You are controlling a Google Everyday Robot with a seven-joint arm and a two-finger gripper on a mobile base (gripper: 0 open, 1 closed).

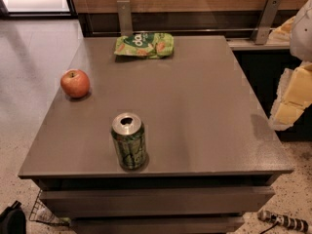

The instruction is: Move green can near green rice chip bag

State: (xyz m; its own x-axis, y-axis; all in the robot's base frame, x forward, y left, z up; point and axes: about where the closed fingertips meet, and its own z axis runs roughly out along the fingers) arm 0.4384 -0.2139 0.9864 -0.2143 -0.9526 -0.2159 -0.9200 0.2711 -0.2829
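Camera view, one each: green can (129, 143), green rice chip bag (144, 45), apple (75, 83); gripper (292, 99) right, state unclear.

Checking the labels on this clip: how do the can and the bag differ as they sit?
The can stands upright near the front edge of the table; the bag lies flat at its far edge. The can is a dark-green cylinder with a silver top; the bag is lighter green, crinkly, with orange chip pictures. The bag is wider than the can. Both are green and untouched; the gripper hangs off the table's right side.
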